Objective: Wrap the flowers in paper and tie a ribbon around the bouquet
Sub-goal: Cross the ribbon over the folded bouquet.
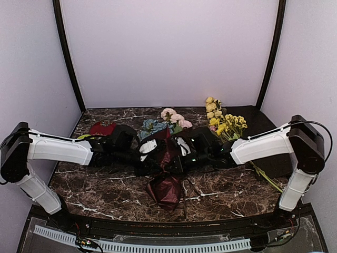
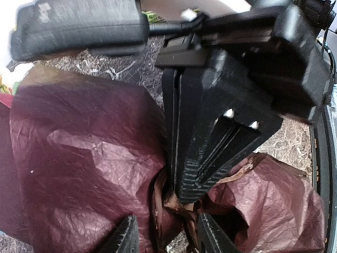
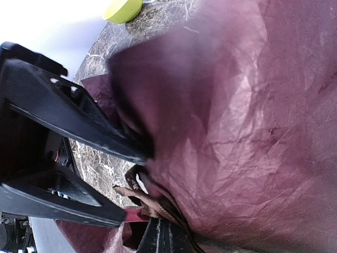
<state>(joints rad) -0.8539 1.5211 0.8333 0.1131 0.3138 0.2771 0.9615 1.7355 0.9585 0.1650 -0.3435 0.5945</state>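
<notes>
Tabletop (image 1: 95, 184) with bouquet (image 1: 166, 154) lying at its middle, blossoms far, burgundy paper (image 2: 79, 158) flaring near.
Left gripper (image 2: 168, 240) stands part open, fingers astride the pinched neck; right gripper (image 2: 184, 196) is closed tight, tips at that neck; whether it nips anything cannot be told.

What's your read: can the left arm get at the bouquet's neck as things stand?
Probably yes: the left end effector, jaws open, straddles the pinched neck of the bouquet. The shut right end effector sits at the same spot, so room is tight.
</notes>
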